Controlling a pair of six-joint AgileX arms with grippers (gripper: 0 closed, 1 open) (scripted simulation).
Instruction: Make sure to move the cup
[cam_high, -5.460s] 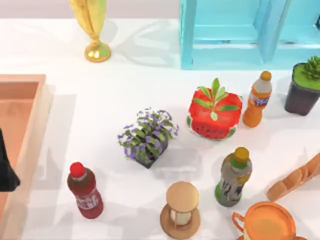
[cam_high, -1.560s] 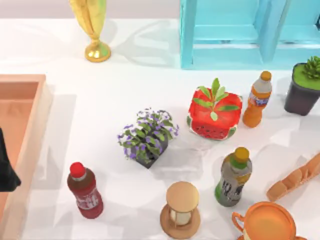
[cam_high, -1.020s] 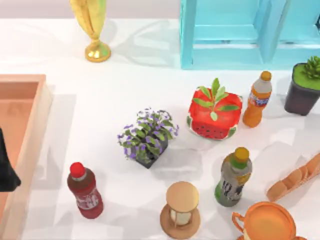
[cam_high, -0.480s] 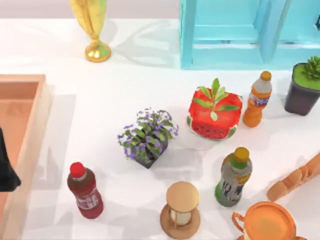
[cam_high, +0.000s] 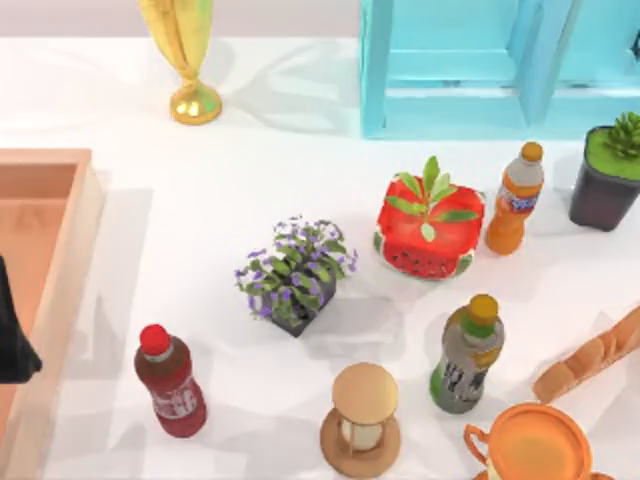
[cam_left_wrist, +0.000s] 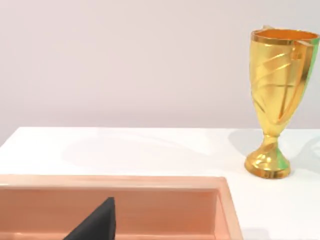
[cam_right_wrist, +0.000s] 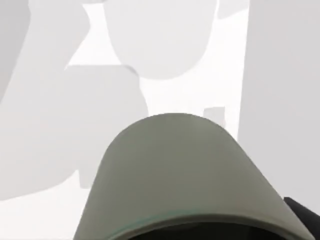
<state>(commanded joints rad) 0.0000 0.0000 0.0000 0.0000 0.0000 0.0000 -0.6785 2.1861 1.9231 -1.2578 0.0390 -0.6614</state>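
The cup (cam_right_wrist: 185, 175) is grey-green and looms close in the right wrist view, hanging above the white table with its shadow on the surface below. My right gripper is shut on the cup, and a dark fingertip (cam_right_wrist: 306, 211) shows at the cup's side. My left gripper (cam_high: 12, 335) is parked at the table's left edge over the wooden tray (cam_high: 60, 200). Its dark tip (cam_left_wrist: 97, 222) also shows above the tray's floor in the left wrist view.
On the table stand a gold trophy (cam_high: 185, 60), a blue rack (cam_high: 490, 70), a watermelon planter (cam_high: 430, 225), a purple-flower pot (cam_high: 293, 272), a succulent pot (cam_high: 610, 170), three bottles, an hourglass (cam_high: 362, 420), a bread loaf (cam_high: 590, 355) and an orange two-handled vessel (cam_high: 530, 445).
Soft shadows on the table's right side have shifted and changed shape. None of the standing objects moved, and the left arm stayed put.
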